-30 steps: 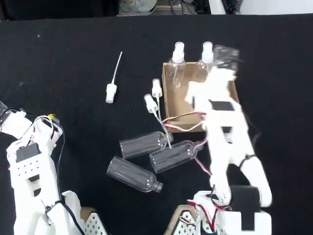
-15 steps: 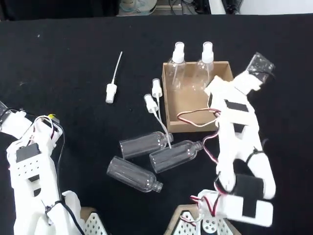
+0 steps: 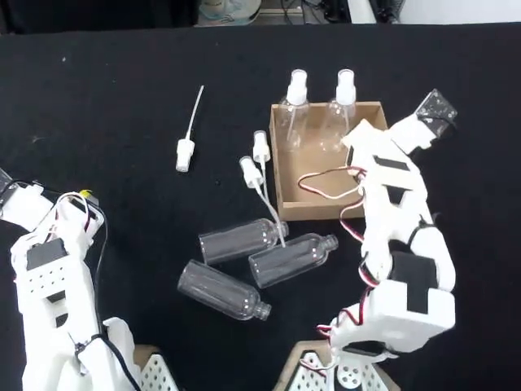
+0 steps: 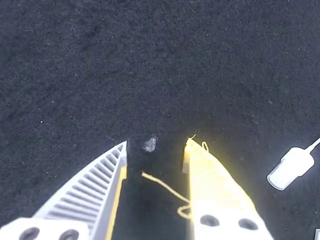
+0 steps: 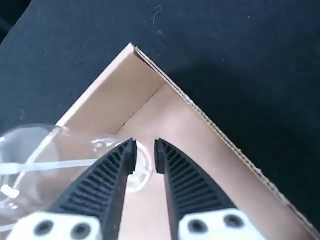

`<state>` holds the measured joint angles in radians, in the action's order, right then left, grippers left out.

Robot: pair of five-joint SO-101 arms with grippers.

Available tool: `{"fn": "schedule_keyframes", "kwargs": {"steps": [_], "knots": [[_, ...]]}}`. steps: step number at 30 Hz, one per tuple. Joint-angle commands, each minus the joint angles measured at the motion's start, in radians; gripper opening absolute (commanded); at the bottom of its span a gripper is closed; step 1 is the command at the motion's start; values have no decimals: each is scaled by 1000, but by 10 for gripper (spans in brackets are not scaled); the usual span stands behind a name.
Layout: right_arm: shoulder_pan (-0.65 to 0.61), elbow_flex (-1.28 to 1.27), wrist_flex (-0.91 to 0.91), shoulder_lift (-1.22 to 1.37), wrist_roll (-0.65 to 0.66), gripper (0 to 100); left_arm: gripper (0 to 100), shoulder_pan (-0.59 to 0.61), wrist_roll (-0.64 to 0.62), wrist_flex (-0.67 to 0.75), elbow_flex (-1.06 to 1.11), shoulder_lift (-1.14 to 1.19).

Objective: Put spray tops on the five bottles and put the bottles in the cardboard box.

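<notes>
Pulled back from over the cardboard box (image 3: 305, 163), the right arm (image 3: 399, 244) now stands along the box's right edge, at the lower right of the high view. The left arm (image 3: 49, 269) has kept its place at the lower left. The left gripper (image 4: 155, 145) hangs over the black cloth (image 3: 114, 98), fingers spread and holding nothing. Three uncapped bottles lie at lower centre: one nearest (image 3: 221, 289), and two side by side (image 3: 236, 241) (image 3: 291, 259) just behind it. Beyond them, two spray tops (image 3: 251, 171) (image 3: 260, 147) lie just left of the box, and a third (image 3: 186, 153) lies farther left. The right gripper (image 5: 144, 142) hovers over an inner corner of the box, its fingers a narrow gap apart and gripping nothing, beside a bottle's base (image 5: 65, 155). Two capped bottles (image 3: 295, 110) (image 3: 342, 106) stand at the box's far end.
</notes>
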<state>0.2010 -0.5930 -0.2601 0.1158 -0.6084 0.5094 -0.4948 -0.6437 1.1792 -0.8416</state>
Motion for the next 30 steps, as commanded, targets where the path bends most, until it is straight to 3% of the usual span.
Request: {"fn": "schedule_keyframes", "kwargs": {"steps": [1,30], "knots": [[8,64,26,-4,-3,38,184,4,-3,23,-35,-20],[-58,56,23,4,-2,39,184,4,-3,23,-35,-20]]}}
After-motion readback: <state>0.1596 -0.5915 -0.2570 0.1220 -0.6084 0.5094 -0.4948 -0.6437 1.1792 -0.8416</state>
